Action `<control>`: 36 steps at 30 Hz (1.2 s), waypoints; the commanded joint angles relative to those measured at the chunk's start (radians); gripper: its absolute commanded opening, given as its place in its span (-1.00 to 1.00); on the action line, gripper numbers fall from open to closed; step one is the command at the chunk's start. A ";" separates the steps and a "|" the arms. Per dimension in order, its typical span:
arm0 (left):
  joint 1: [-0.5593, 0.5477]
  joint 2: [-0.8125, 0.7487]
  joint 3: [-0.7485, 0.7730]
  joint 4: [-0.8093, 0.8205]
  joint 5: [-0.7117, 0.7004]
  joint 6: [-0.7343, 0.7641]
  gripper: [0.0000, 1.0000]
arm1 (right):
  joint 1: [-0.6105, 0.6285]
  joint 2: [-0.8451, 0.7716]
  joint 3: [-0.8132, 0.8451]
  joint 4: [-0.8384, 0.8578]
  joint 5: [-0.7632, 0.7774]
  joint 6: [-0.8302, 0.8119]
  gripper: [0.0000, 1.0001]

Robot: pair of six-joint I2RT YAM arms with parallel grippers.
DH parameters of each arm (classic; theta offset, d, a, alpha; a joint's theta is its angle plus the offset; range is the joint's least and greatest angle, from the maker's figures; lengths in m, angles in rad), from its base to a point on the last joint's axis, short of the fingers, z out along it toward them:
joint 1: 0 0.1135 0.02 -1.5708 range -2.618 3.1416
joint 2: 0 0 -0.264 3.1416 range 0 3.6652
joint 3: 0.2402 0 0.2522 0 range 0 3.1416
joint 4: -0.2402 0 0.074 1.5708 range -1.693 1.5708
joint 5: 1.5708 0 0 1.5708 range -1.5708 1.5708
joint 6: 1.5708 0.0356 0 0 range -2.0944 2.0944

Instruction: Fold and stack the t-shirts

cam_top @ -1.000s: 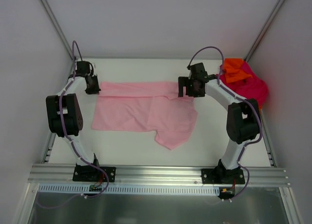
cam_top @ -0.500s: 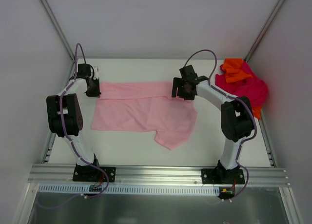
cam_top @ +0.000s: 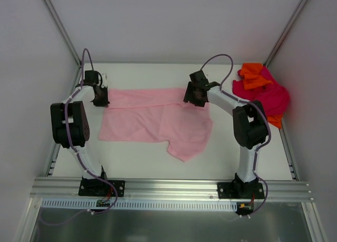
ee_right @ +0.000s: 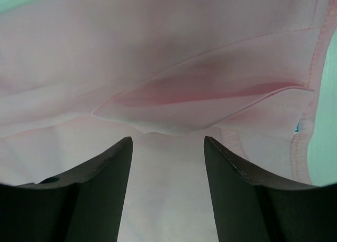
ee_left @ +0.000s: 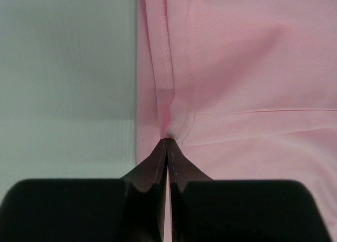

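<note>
A pink t-shirt [cam_top: 155,118] lies spread across the middle of the white table, with its far edge folded over. My left gripper [cam_top: 101,100] is at the shirt's far-left corner, shut on a pinch of the pink fabric [ee_left: 174,127], as the left wrist view [ee_left: 167,141] shows. My right gripper [cam_top: 194,97] is at the shirt's far-right corner, open, its fingers straddling the folded pink cloth [ee_right: 200,94] in the right wrist view [ee_right: 167,142].
A heap of magenta [cam_top: 268,94] and orange [cam_top: 253,76] shirts lies at the far right of the table [cam_top: 142,157], beside the right wall. The enclosure walls stand close on both sides.
My right gripper has moved a little to the left, staying near the shirt's far-right corner. The left gripper has stayed at the far-left corner.
</note>
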 commanded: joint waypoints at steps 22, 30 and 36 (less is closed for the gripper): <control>0.030 -0.003 0.012 0.015 0.038 0.011 -1.00 | 0.017 0.089 0.117 -0.005 0.088 0.124 -0.95; 0.030 -0.003 0.018 0.020 0.044 0.002 -1.00 | 0.032 0.006 0.084 -0.048 0.067 0.122 -0.98; 0.030 -0.009 0.010 0.015 0.044 -0.007 -1.00 | 0.054 -0.077 0.001 -0.062 0.041 0.136 -0.98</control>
